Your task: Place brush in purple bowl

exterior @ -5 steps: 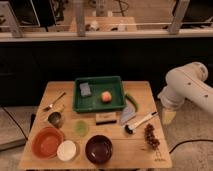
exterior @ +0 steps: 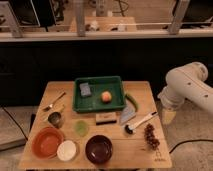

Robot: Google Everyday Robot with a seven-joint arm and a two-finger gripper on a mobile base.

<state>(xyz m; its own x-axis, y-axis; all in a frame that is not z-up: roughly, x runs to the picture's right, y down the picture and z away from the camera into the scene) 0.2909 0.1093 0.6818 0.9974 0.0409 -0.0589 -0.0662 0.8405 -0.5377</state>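
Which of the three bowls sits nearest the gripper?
The purple bowl, rightmost of the three; the orange-red bowl and white bowl lie further left. The gripper hangs beyond the table's right edge.

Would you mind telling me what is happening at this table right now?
A one-armed robot is about to move the brush into the purple bowl. The brush has not been picked up yet. It lies flat on the table, right of centre, apart from the bowl, which sits near the front edge. The claw hangs off the table's right side, beyond the brush and not touching it.
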